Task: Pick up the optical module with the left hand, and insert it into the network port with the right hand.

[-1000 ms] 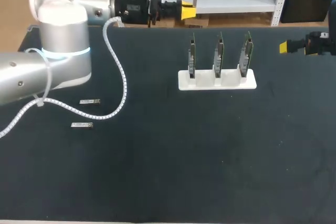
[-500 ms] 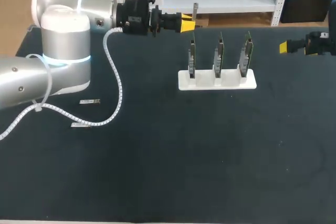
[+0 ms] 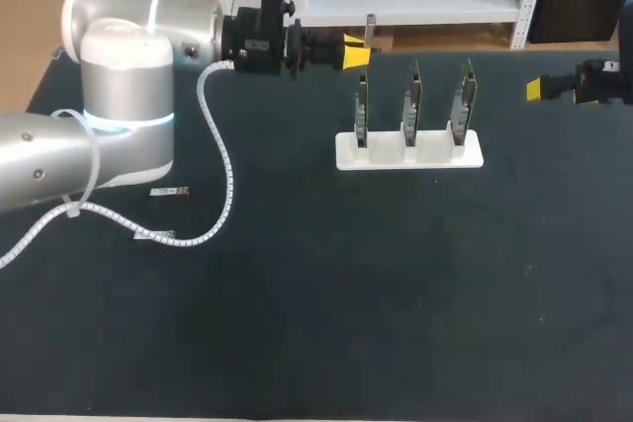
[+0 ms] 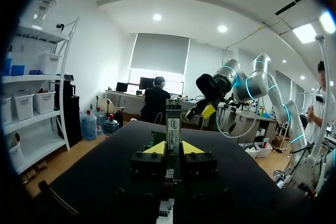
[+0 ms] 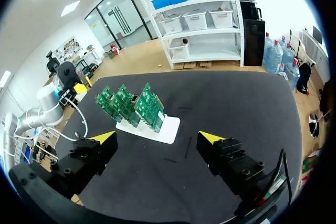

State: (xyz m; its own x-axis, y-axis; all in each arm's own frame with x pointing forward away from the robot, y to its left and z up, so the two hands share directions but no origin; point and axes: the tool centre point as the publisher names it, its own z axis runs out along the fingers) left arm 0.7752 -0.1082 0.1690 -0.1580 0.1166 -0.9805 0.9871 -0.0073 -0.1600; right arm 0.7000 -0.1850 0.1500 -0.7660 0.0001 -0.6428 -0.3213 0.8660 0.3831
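Note:
My left gripper (image 3: 358, 52) hangs over the table's far edge, left of the boards, pointing right. It is shut on an optical module (image 4: 173, 125), a slim metal bar standing upright between the yellow tips (image 4: 172, 147); the module (image 3: 370, 27) sticks up above the tips in the head view. Three green circuit boards with network ports (image 3: 410, 104) stand upright in a white holder (image 3: 408, 150); from the right wrist they (image 5: 131, 106) lie well ahead. My right gripper (image 3: 539, 89) rests at the far right edge, open and empty, its fingers wide apart (image 5: 157, 141).
Two spare modules lie on the black mat at the left: one (image 3: 169, 191) nearer the arm, another (image 3: 153, 235) partly under the left arm's white cable (image 3: 219, 160). The left arm's grey body (image 3: 109, 106) fills the left side.
The left gripper with the module has come down and slightly forward toward the table, and the cable has shifted over the nearer spare module. The right arm has not moved.

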